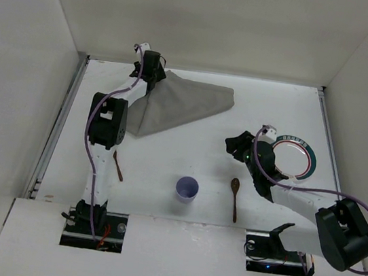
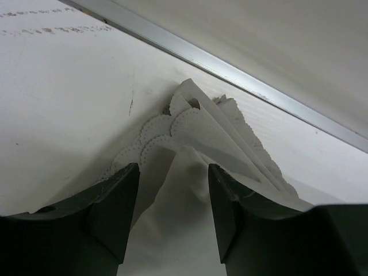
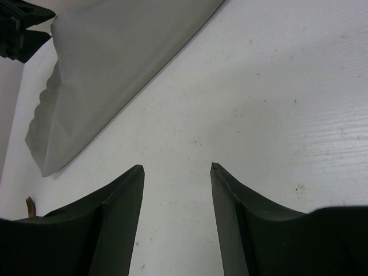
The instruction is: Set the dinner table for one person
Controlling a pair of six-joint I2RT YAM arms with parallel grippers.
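Observation:
The grey cloth mat [image 1: 175, 106] lies rumpled at the back of the dinner table [image 1: 189, 152], drawn out to a point at its far left corner. My left gripper [image 1: 154, 75] is over that corner. In the left wrist view its jaws stand apart, and a raised fold of the mat [image 2: 184, 201] sits between the left gripper [image 2: 173, 167] fingers, with scalloped pleats fanning out ahead. My right gripper [image 1: 235, 145] hovers open over bare table, left of the plate [image 1: 310, 160]. Nothing lies between the right gripper [image 3: 177, 167] fingers.
A lilac cup [image 1: 186, 189] stands near the front centre. A brown wooden spoon [image 1: 234, 199] lies to its right and a second brown utensil [image 1: 118, 166] by the left arm. A metal rail [image 2: 230, 70] and white walls close in behind the mat.

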